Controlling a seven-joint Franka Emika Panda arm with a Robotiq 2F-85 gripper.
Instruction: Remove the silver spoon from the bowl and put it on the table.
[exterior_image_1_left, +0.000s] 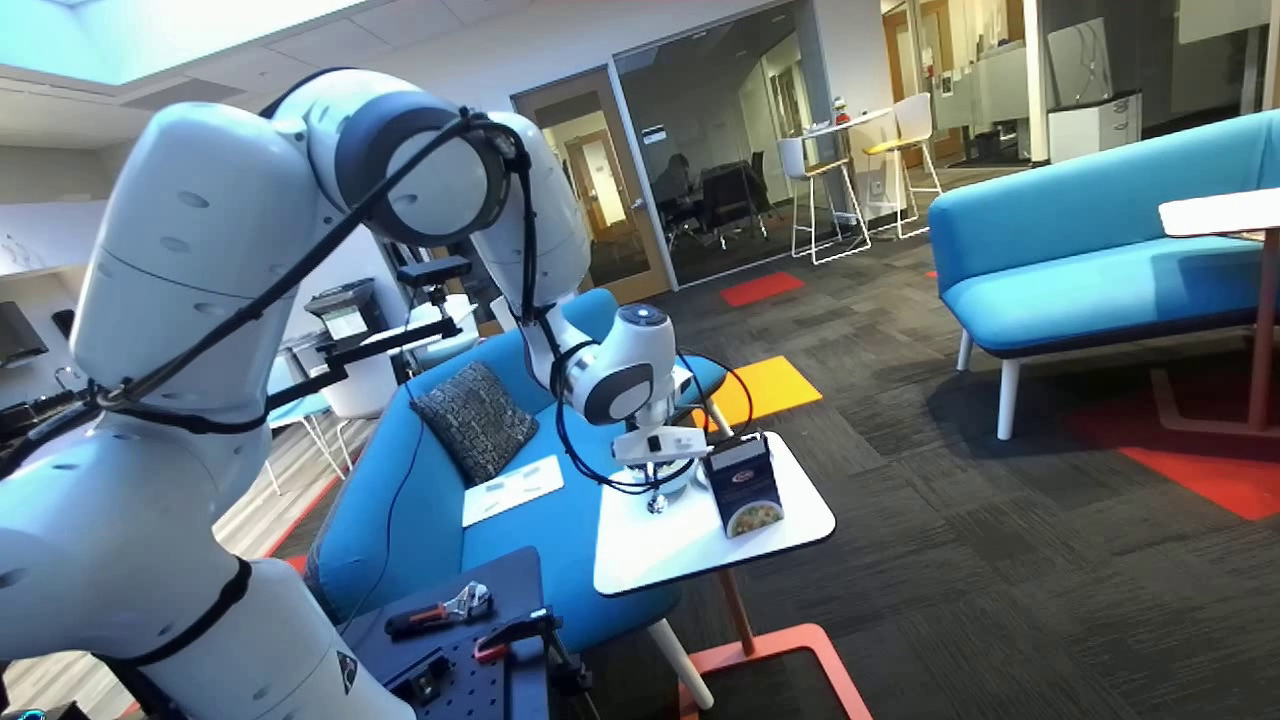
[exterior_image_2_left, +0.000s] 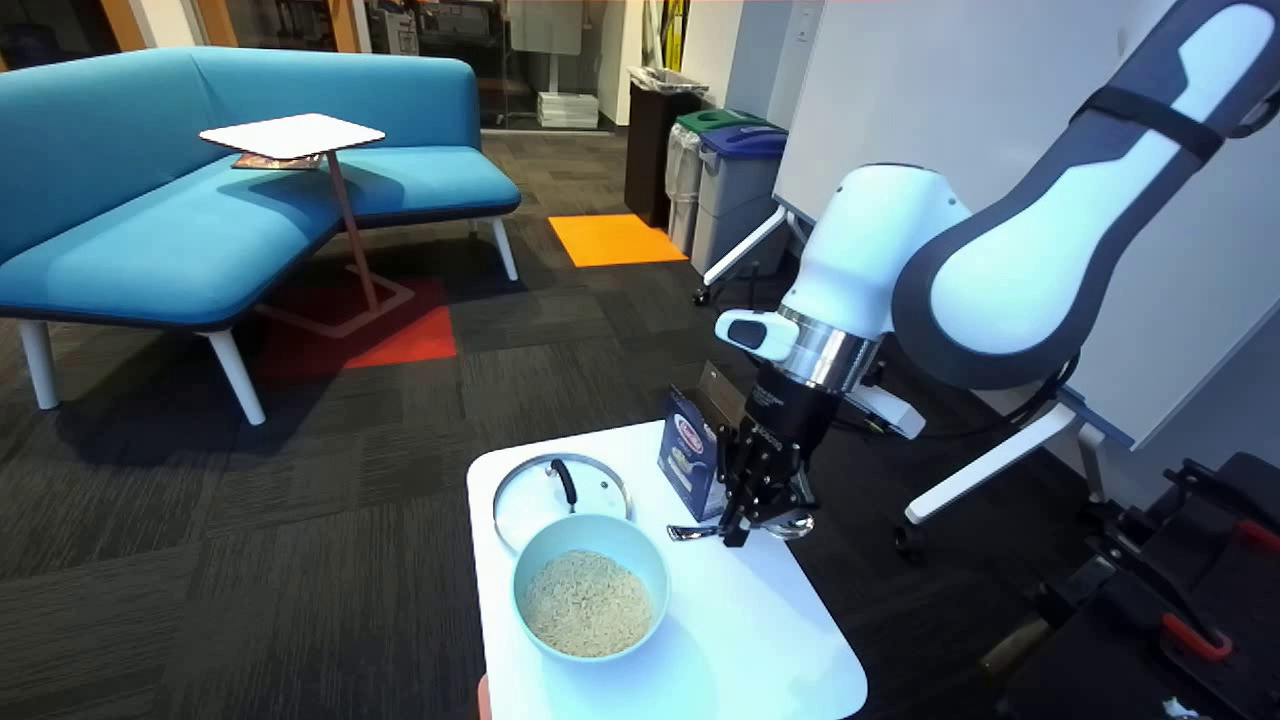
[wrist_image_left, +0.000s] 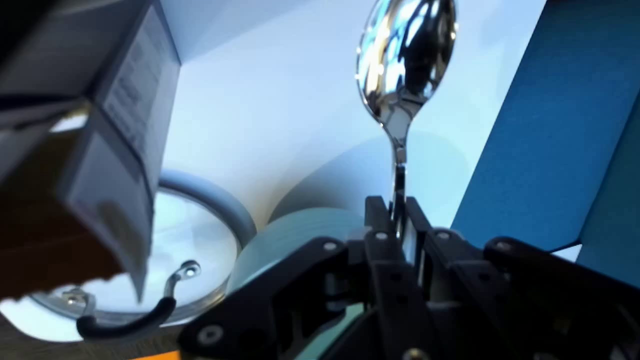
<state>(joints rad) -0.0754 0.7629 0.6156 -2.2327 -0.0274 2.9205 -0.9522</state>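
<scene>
Spoon (wrist_image_left: 402, 82): likely light, stiff, slick, sturdy; best held by handle (wrist_image_left: 399, 175). Gripper (wrist_image_left: 396, 212): jaws narrow, pinching handle.

Bright tabletop (exterior_image_2_left: 740, 640), glinting spoon (wrist_image_left: 407, 55)
The ceiling recess (exterior_image_1_left: 220, 35) glares in an exterior view; in the wrist view, a shadow (wrist_image_left: 325, 185) curves; the near box (wrist_image_left: 107, 165) blurs
</scene>
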